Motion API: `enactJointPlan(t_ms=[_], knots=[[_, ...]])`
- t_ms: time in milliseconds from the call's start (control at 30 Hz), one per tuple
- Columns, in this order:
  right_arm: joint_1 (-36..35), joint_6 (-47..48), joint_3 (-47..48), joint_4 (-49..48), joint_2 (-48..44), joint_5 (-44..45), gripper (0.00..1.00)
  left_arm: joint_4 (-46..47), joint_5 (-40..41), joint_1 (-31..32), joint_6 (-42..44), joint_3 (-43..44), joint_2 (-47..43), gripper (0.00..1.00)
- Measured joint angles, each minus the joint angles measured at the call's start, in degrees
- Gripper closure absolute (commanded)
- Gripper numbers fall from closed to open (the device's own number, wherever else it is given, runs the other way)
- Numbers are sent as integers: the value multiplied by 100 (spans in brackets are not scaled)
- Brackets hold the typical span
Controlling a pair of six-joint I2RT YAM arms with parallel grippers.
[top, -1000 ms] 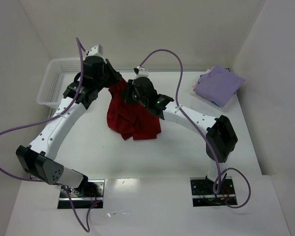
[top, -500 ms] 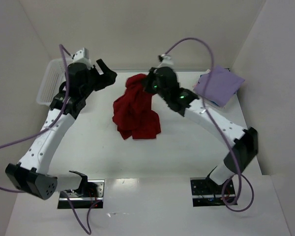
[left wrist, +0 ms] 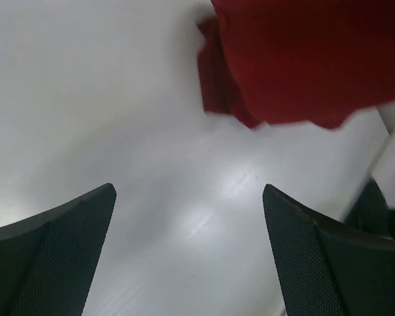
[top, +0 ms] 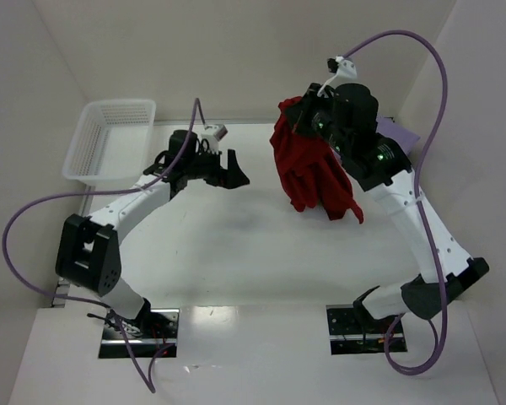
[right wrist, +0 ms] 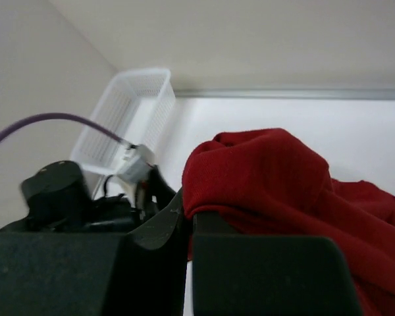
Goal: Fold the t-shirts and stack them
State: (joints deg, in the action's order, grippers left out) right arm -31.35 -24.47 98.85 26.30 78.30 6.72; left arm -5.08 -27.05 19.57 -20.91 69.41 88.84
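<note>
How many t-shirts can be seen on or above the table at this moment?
2. The dark red t-shirt hangs from the right gripper, jaws shut on it. A lavender t-shirt peeks out behind the right arm; others may be hidden there.

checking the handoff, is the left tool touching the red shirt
Apart: left wrist view shows the left tool open, table visible between it and the red shirt.

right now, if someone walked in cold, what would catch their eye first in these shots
The dark red t-shirt stands out most: it hangs bunched in the air at the back right of the table, pinched in the shut right gripper. Next comes the left gripper, jaws wide open and empty, low over the table left of the shirt. A white mesh basket sits in the back left corner.
</note>
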Motion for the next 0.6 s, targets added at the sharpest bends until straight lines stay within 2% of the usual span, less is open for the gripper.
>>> enactJointPlan(t_ms=[167, 233, 367, 500, 533, 600], knots=[[0, 37, 953, 638, 673, -544, 100, 428, -1237, 166, 131, -238, 643, 0], [-2, 35, 1235, 660, 789, -737, 100, 533, -1740, 323, 236, 68, 1025, 0], [-2, 17, 1611, 684, 763, -1080, 100, 903, -2186, 584, 302, 483, 1622, 0], [-2, 9, 1679, 822, 527, -1169, 100, 1228, -2437, 680, 291, 535, 2083, 2], [0, 2, 1679, 848, 466, -1176, 100, 1300, -2439, 680, 289, 535, 2153, 9], [0, -17, 1744, 918, 330, -1193, 100, 1445, -2426, 693, 269, 542, 2299, 32]])
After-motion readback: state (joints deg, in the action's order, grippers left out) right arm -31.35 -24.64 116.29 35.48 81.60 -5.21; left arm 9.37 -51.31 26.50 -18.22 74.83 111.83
